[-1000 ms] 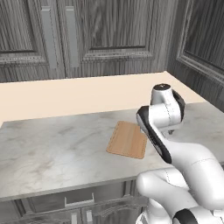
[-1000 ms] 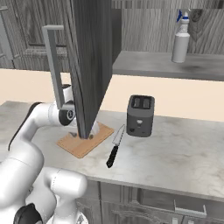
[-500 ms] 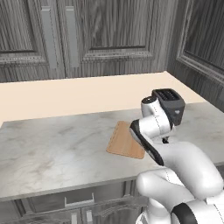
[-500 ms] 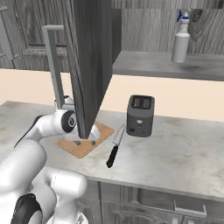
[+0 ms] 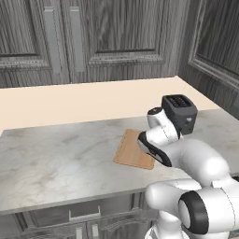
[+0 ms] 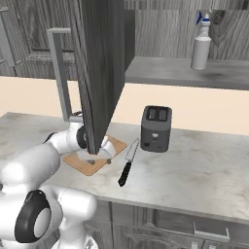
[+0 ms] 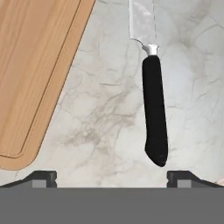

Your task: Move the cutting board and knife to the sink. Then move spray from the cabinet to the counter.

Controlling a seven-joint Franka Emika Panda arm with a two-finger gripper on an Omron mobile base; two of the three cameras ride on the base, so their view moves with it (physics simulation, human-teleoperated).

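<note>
We see gripper (image 7: 112, 177) low over counter (image 5: 56, 158), jaws spread wide, nothing held. Knife (image 7: 153, 105) lies flat on marble just beside cutting board (image 7: 30, 70), apart from it; black handle points toward fingertips (image 7: 41, 177). Toaster (image 6: 156, 128) stands behind blade. Spray (image 6: 201, 41) upright on shelf of open cabinet (image 6: 104, 68).

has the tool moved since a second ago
No. In the right base view the knife still lies in the same spot beside the cutting board.
</note>
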